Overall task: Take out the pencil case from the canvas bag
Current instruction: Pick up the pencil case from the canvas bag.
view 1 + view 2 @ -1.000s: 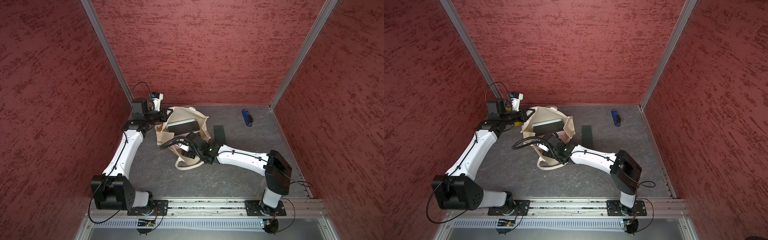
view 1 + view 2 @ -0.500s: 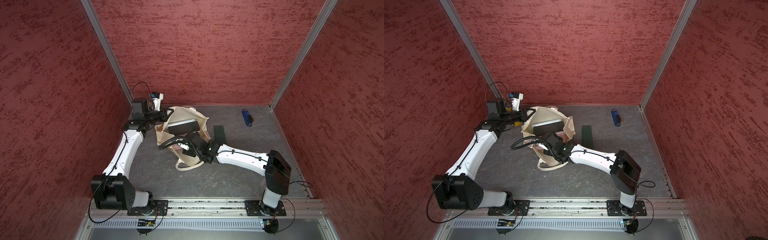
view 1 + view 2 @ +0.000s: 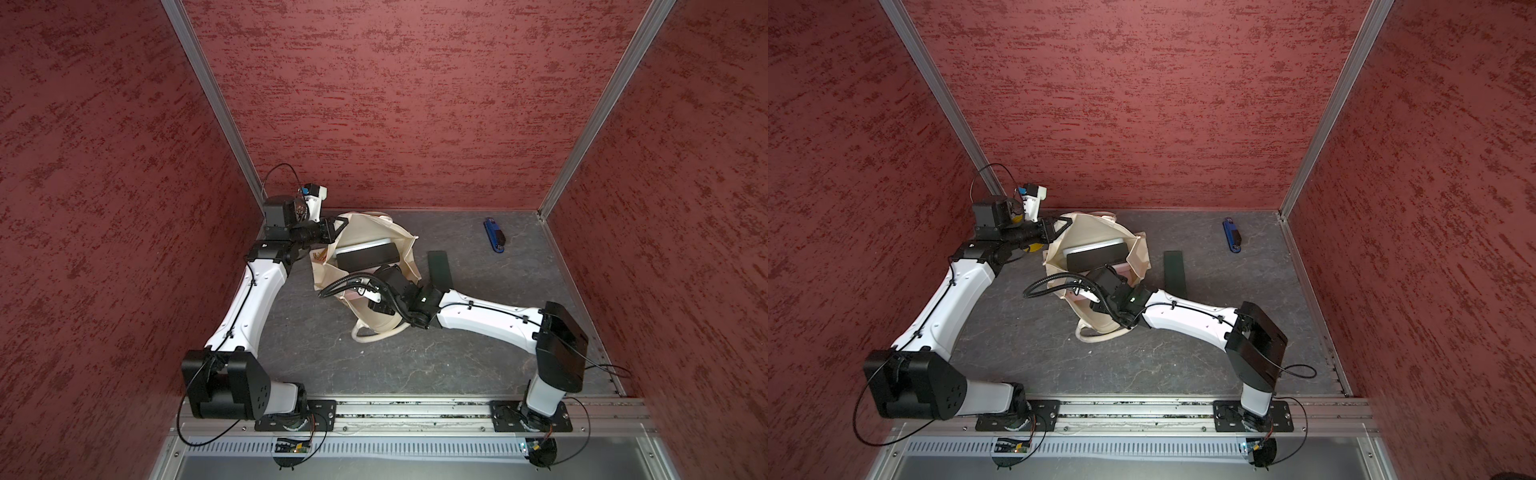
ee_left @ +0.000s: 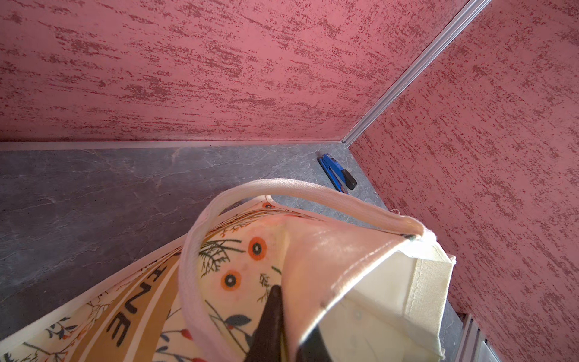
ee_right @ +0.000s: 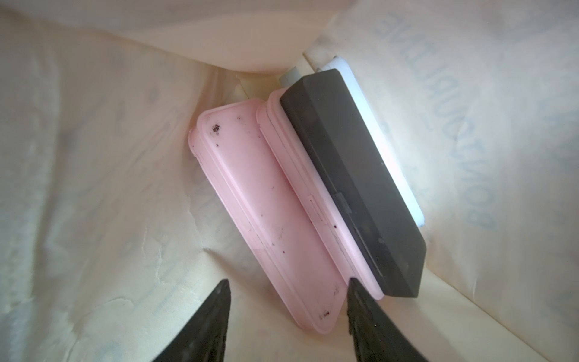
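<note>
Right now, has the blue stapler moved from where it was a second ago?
No. The blue stapler lies in the same spot on the table, just in front of the back wall and close to the right corner post.

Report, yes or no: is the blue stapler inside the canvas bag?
No, the blue stapler lies out on the table near the back right corner, well apart from the canvas bag.

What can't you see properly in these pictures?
- Right gripper: in both top views, hidden inside the canvas bag under its own wrist.
- White thing: right wrist view, mostly behind the black case, glaring.
- Bag's lettering: left wrist view, cut by the handle and picture edge.
</note>
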`<state>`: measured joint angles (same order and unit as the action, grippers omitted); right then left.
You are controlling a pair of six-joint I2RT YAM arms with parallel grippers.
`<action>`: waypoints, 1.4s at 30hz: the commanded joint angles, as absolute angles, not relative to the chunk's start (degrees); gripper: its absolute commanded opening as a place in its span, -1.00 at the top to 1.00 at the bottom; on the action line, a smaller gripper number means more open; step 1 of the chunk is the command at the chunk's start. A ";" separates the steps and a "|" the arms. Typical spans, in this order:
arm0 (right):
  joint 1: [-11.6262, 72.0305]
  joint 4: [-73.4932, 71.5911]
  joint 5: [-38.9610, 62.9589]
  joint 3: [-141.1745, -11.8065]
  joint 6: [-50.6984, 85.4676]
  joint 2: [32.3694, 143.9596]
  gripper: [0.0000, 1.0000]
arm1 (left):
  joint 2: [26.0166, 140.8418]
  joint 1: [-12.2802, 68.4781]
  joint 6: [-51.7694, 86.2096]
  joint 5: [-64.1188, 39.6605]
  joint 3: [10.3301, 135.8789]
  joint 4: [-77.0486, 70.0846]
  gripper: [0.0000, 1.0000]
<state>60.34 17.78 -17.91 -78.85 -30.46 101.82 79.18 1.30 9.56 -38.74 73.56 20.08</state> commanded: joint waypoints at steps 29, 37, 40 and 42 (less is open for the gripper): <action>58.42 0.14 -29.78 -78.72 -47.27 116.31 -0.38 | 85.22 -0.24 19.80 -53.05 74.97 15.18 0.98; 56.57 4.66 -25.15 -81.89 -44.71 115.05 -0.03 | 85.04 -2.47 19.39 -52.57 74.71 15.37 0.97; 56.52 7.05 -22.16 -82.09 -44.25 115.18 0.01 | 84.99 -2.55 19.34 -52.63 74.53 15.12 0.97; 56.51 7.55 -21.58 -82.24 -43.73 115.63 0.01 | 84.91 -2.55 19.34 -52.57 74.53 15.22 0.97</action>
<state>56.88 5.63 -23.59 -80.53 -44.34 115.09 84.88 -2.20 18.83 -51.81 74.43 15.79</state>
